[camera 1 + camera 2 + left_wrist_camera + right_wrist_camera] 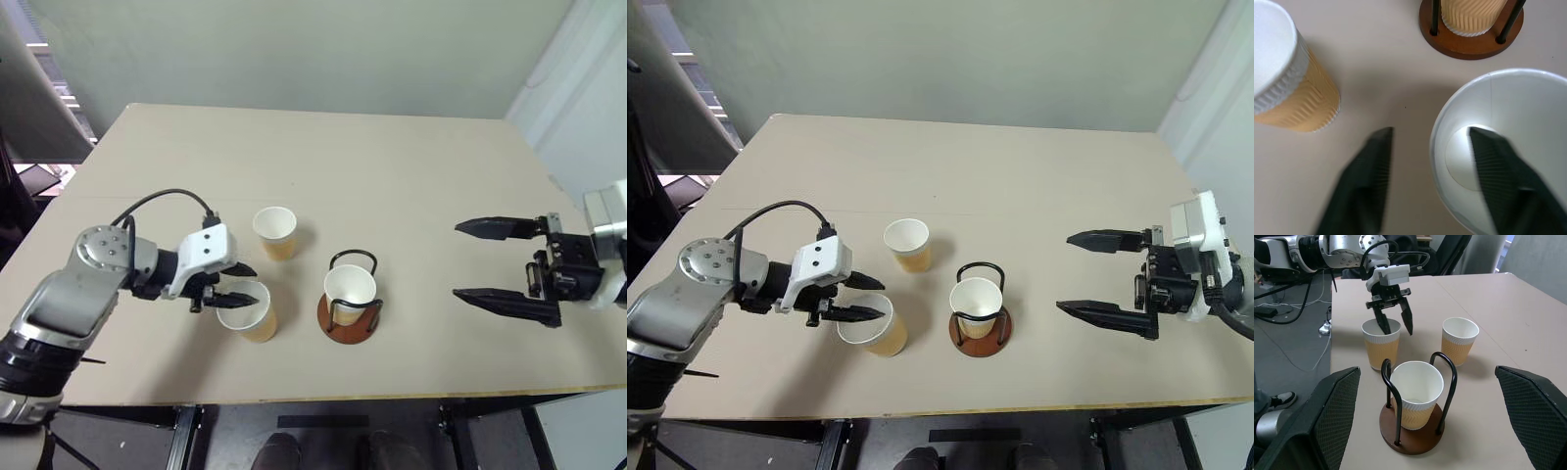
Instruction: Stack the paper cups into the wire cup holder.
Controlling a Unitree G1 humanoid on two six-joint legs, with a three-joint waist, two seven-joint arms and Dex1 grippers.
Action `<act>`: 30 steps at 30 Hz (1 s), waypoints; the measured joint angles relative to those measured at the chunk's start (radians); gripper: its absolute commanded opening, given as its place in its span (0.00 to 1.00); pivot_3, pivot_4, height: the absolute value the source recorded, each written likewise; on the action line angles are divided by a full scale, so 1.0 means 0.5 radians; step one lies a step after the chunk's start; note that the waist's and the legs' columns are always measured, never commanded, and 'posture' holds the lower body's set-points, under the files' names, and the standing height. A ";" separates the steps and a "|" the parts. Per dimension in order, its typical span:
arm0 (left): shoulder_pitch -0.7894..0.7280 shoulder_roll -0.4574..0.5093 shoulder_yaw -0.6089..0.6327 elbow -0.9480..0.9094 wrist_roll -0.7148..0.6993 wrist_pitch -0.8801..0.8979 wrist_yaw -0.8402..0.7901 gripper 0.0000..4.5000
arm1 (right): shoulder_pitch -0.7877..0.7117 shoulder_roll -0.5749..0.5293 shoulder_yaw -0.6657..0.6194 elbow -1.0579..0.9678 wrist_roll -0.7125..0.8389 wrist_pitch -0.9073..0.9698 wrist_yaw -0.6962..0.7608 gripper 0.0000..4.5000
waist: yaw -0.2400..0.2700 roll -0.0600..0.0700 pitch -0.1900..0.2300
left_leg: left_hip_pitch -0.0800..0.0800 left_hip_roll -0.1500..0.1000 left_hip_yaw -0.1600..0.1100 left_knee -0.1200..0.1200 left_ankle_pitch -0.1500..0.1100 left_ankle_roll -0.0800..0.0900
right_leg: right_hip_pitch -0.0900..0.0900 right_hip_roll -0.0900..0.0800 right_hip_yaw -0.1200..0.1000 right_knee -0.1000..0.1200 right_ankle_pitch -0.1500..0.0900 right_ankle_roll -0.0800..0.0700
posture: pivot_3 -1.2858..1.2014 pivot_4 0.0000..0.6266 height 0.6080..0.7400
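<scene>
We look down on a broad, smooth beige table with a pale, matte top. Near its front edge stands the wire cup holder, a round reddish-brown disc with thin black wire loops rising upright. One ribbed tan paper cup, white inside with a rolled white rim, sits upright inside the loops. A second cup stands upright on the table, behind and to the left of the holder. A third cup stands left of the holder, near the front edge.

The left arm reaches in from the left, its gripper angled downward at the third cup. We see its two black ridged fingers straddling the cup's wall, one inside the cup and one outside, partly apart and not yet pressed on it.

The right gripper hovers well to the right of the holder, pointing left, its fingers spread wide and empty.
</scene>
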 measured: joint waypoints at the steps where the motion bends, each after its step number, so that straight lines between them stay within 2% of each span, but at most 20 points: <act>1: -0.008 -0.002 0.000 0.000 -0.001 0.000 -0.007 0.22 | 0.008 -0.004 0.000 0.000 0.001 -0.002 0.001 1.00 | 0.000 0.000 0.000 | 0.000 0.000 0.000 0.000 0.000 0.000 | 0.000 0.000 0.000 0.000 0.000 0.000 | 0.52 0.24 1.00; 4: -0.016 -0.002 0.005 0.000 -0.014 -0.001 -0.053 0.00 | 0.061 -0.049 -0.010 -0.002 0.013 0.006 0.014 1.00 | 0.001 0.000 0.000 | 0.000 0.000 0.000 0.000 0.000 0.000 | 0.000 0.000 0.000 0.000 0.000 0.000 | 0.52 0.24 1.00; 12: -0.077 -0.012 0.093 -0.024 -0.282 0.056 -0.307 0.00 | 0.160 -0.121 -0.134 -0.014 0.093 0.026 0.074 1.00 | 0.005 -0.001 0.000 | 0.000 0.000 0.000 0.001 0.000 0.000 | 0.001 0.000 0.000 0.000 0.000 0.000 | 0.52 0.24 1.00; 16: -0.500 -0.146 0.208 0.003 -0.570 0.158 -0.386 0.00 | 0.149 -0.121 -0.133 -0.017 0.093 0.020 0.042 1.00 | 0.029 -0.001 -0.001 | -0.002 -0.001 -0.001 0.006 -0.001 0.002 | 0.002 0.000 0.000 0.000 0.001 0.002 | 0.52 0.24 1.00; 20: -0.941 -0.245 0.248 0.211 -0.571 0.086 -0.436 0.00 | 0.147 -0.121 -0.132 -0.010 0.087 0.004 0.035 1.00 | 0.026 0.000 -0.001 | -0.001 -0.001 0.002 0.005 -0.003 0.005 | 0.003 -0.001 0.001 -0.001 0.002 0.003 | 0.52 0.24 1.00; 26: -1.220 -0.483 0.065 0.381 -0.537 -0.024 -0.599 0.00 | 0.139 -0.126 -0.127 -0.003 0.055 -0.023 0.023 1.00 | 0.029 0.000 -0.001 | -0.004 -0.003 0.002 0.008 -0.004 0.007 | 0.003 -0.001 0.002 -0.005 0.004 0.011 | 0.52 0.24 1.00; 30: -1.260 -0.538 -0.231 0.420 -0.525 -0.146 -0.611 0.00 | 0.147 -0.131 -0.128 -0.004 0.033 -0.037 0.010 1.00 | 0.029 -0.001 -0.001 | -0.004 -0.004 0.004 0.010 -0.004 0.007 | 0.003 -0.002 0.004 -0.005 0.005 0.019 | 0.52 0.24 1.00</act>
